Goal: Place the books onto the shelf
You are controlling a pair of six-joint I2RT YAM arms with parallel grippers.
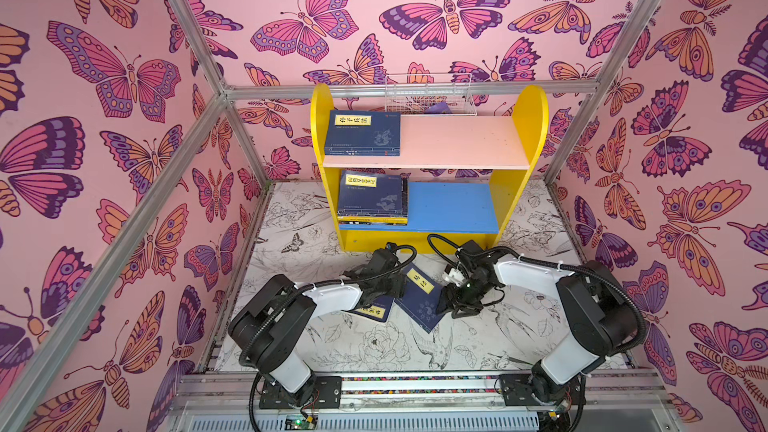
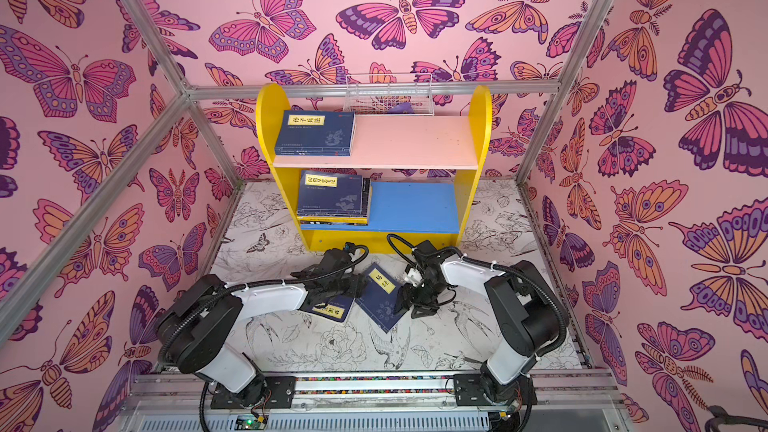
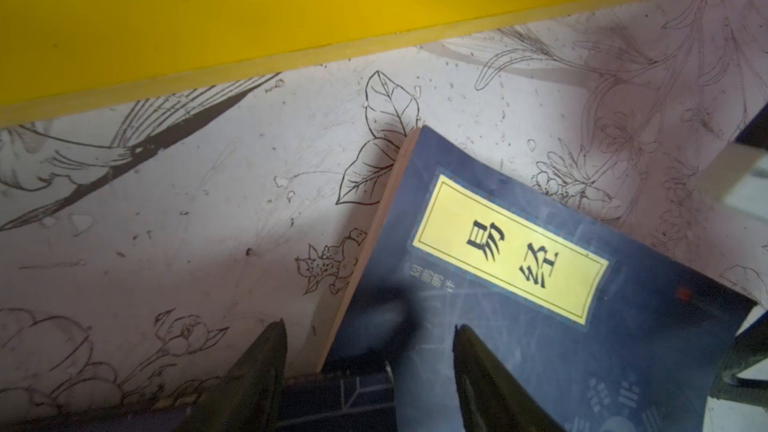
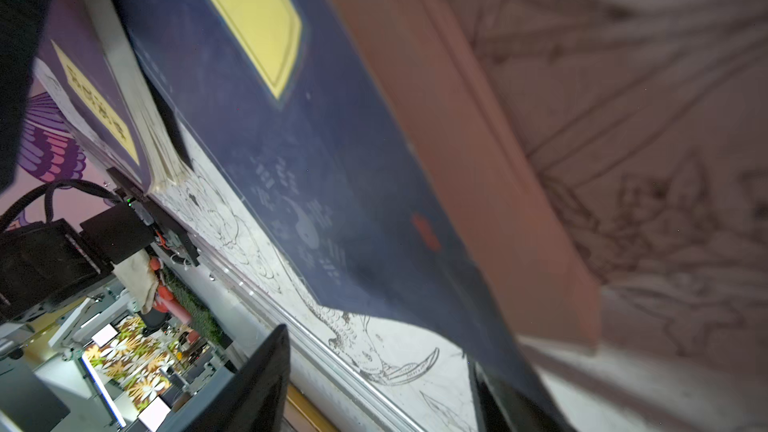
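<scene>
1. Nearest on the bench (image 1: 374,351), a navy book with a yellow label (image 1: 372,312) lies flat, partly under the left arm.
2. Just right of it, a second navy book (image 1: 419,299) is tilted, its left edge resting on the bench and its right edge lifted.
3. The left hand (image 3: 370,351) is over the tilted book's left edge. Its fingers (image 3: 266,351) are parted, one over the bare bench, one over the cover. Whether they press the book I cannot tell.
4. The right hand (image 4: 378,367) is at the tilted book's right edge. Its fingers (image 4: 266,367) stand apart with that edge between them; the wrist view does not show a firm pinch, so a grasp cannot be confirmed.
5. Farther back stands the shelf (image 1: 523,126). On the left of its blue lower board (image 1: 453,205) is a stack of books (image 1: 372,197), a navy one on top.
6. On the left of the pink upper board (image 1: 461,139) lies another navy stack (image 1: 362,132).
7. Farthest, behind the shelf, is a white wire basket (image 1: 430,95).
</scene>
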